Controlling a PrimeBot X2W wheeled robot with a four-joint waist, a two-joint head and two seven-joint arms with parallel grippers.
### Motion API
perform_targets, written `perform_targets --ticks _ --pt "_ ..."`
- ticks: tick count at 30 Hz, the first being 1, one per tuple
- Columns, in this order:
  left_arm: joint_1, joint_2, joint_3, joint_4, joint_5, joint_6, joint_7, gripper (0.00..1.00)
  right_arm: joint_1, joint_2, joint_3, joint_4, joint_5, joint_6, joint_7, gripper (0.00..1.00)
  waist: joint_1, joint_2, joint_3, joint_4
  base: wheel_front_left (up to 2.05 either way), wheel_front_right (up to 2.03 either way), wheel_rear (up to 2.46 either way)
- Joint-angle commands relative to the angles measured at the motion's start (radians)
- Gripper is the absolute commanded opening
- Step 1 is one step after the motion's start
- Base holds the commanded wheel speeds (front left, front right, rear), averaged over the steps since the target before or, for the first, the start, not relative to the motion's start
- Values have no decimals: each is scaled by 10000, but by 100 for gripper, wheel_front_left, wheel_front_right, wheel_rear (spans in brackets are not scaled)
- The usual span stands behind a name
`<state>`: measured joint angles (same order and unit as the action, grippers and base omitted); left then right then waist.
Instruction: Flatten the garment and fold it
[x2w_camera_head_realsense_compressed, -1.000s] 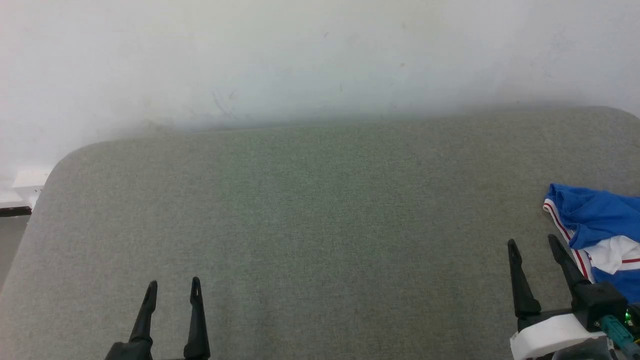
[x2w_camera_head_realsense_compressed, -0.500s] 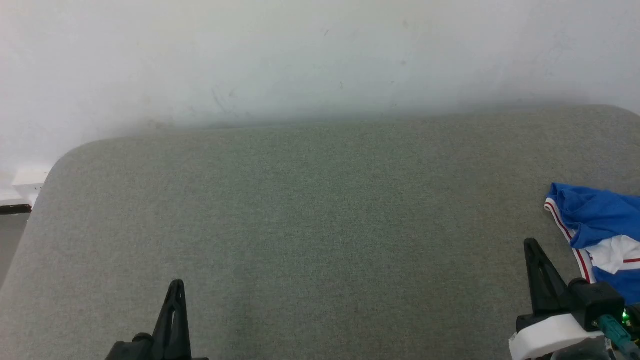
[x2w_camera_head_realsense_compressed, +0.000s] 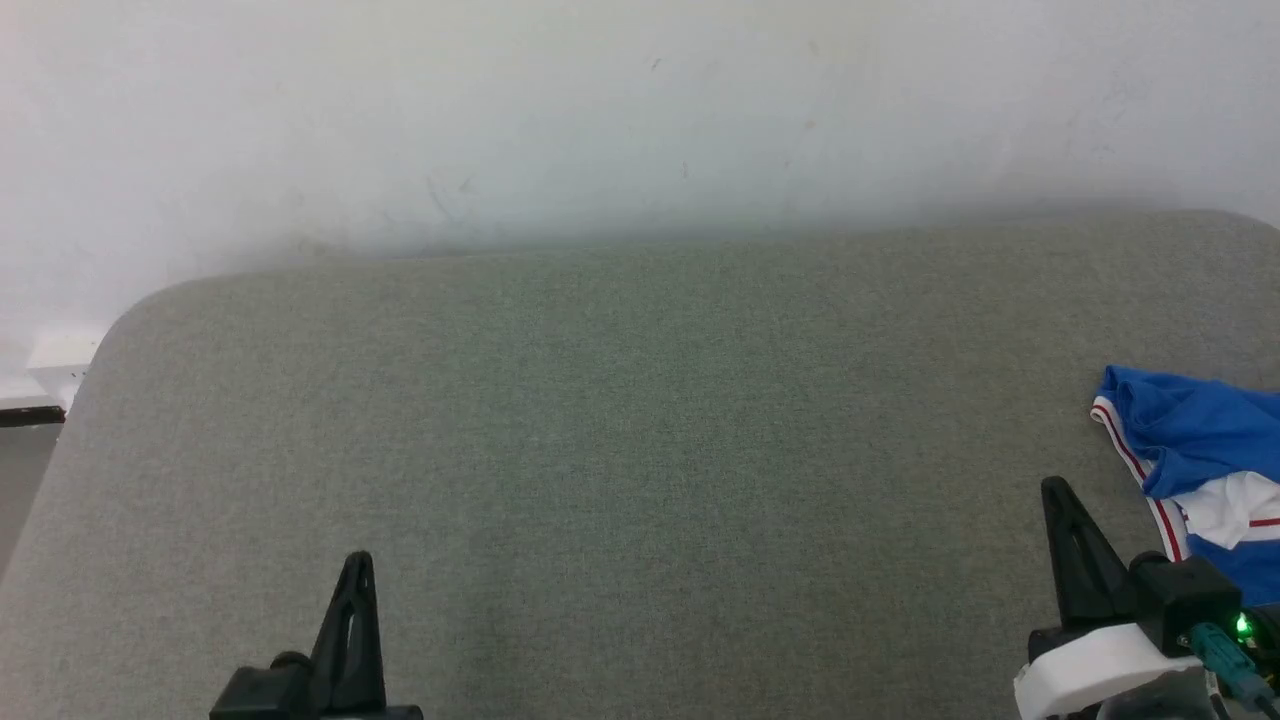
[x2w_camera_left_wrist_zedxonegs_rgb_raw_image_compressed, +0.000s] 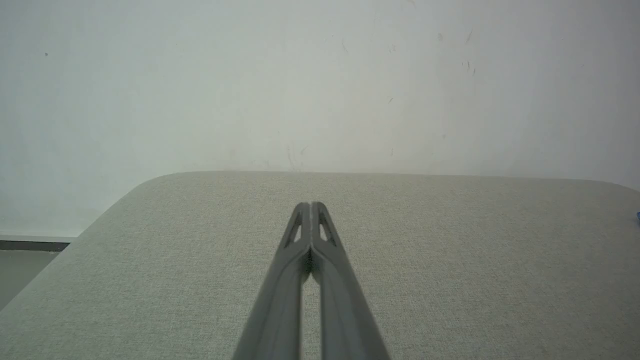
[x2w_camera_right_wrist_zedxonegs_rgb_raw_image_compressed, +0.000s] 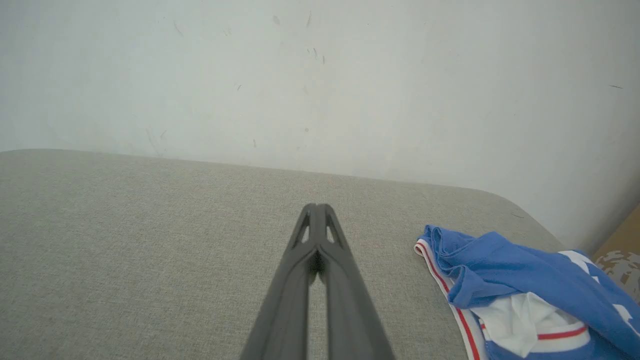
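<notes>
The left hand (x2w_camera_head_realsense_compressed: 357, 558) is closed, its two long dark fingers pressed together tip to tip with nothing caught between them. The right hand (x2w_camera_head_realsense_compressed: 1052, 486) is closed in the same way and is likewise empty. Both are held low over a grey-green, fabric-covered tabletop (x2w_camera_head_realsense_compressed: 640, 450) with rounded corners, their fingers pointed towards a scuffed white wall (x2w_camera_head_realsense_compressed: 600, 120) that rises beyond the far edge.

The garment (x2w_camera_head_realsense_compressed: 1190, 432), a crumpled royal-blue jersey T-shirt with white sleeve fabric and red-and-white trim, is bunched just to the outer side of the right hand and slightly ahead of its fingertips, near the tabletop's right edge. It is not touched by either hand. A striped trim edge is turned towards the right hand, and a strip of bare fabric surface is left between the two. The garment lies well apart from the left hand, with a wide stretch of bare tabletop ahead of and between the hands.

A white wrist housing (x2w_camera_head_realsense_compressed: 1100, 668) with a lit green lamp (x2w_camera_head_realsense_compressed: 1243, 627) is seen behind the right fingers. Beyond the garment, past the tabletop's corner, a brown cardboard-like surface (x2w_camera_right_wrist_zedxonegs_rgb_raw_image_compressed: 622, 234) is glimpsed. Outward of the left hand, a dark strip (x2w_camera_head_realsense_compressed: 30, 418) is seen at the wall's foot.
</notes>
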<state>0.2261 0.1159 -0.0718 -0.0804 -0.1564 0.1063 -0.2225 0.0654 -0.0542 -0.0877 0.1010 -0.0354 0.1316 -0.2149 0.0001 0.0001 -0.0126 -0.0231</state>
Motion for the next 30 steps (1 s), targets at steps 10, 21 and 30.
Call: perform_targets --ticks 10,21,30 --pt "-379 -110 116 103 269 -153 232 0 -140 9 118 -150 67 -2 222 0 0 -1 12 22 0 0 0" --pt "-591 -171 184 182 414 -255 456 0 -198 12 203 -247 99 -3 439 0 0 -1 25 46 0 0 0" --pt "-765 -222 239 247 534 -339 640 0 -245 15 273 -326 126 -4 617 0 0 -1 35 65 0 0 0"
